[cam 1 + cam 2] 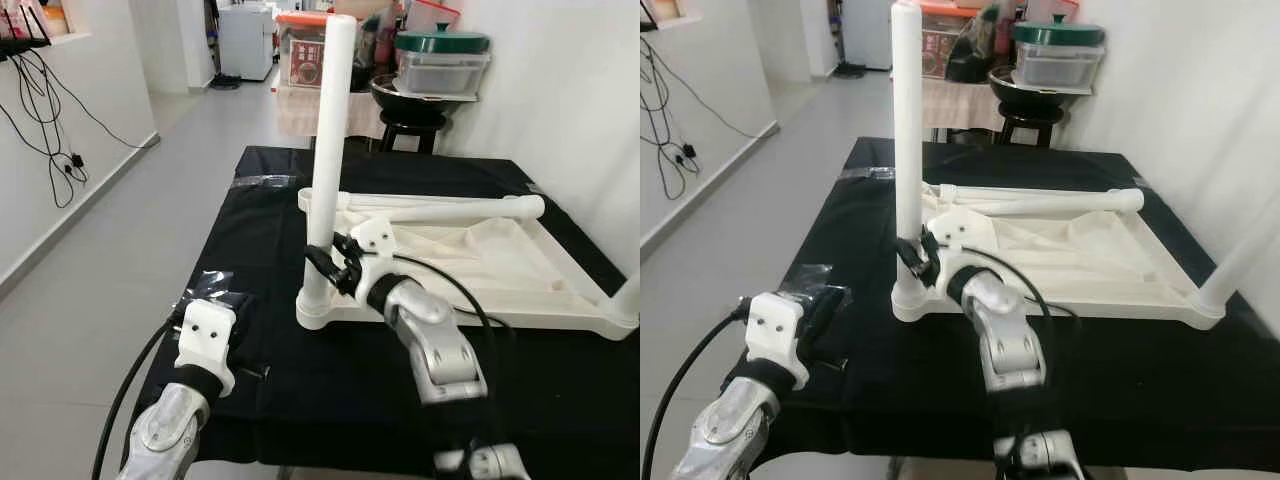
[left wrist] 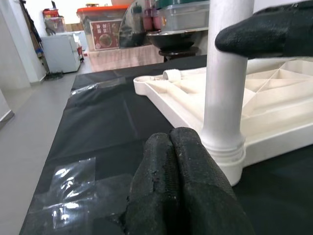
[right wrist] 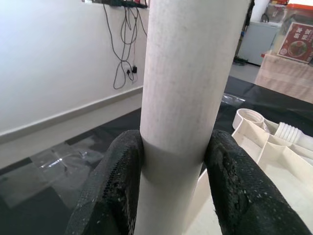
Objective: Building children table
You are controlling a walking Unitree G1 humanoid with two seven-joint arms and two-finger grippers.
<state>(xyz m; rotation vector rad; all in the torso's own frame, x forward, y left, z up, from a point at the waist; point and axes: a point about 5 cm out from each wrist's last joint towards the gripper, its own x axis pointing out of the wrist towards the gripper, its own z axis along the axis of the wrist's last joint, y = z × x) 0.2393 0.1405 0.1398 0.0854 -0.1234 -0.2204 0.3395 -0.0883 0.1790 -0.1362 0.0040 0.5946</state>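
A white plastic tabletop [image 1: 520, 275] lies upside down on the black-covered table [image 1: 300, 370]. One white leg [image 1: 331, 130] stands upright in its near left corner socket [image 1: 312, 308]. My right gripper [image 1: 325, 262] is shut on the low part of this leg [image 3: 188, 98], one finger on each side. A second leg [image 1: 450, 210] lies loose across the tabletop. Another leg [image 1: 1240, 255] stands at the near right corner. My left gripper [image 2: 171, 161] is shut and empty, held well above the black cloth left of the socket [image 2: 230, 152].
Clear tape patches [image 1: 215, 285] sit on the cloth near the left edge. Behind the table stand a black stool [image 1: 410, 125], storage boxes [image 1: 440, 60] and a cloth-covered stand [image 1: 300, 110]. Cables [image 1: 50, 120] hang on the left wall. Open floor [image 1: 110, 260] lies to the left.
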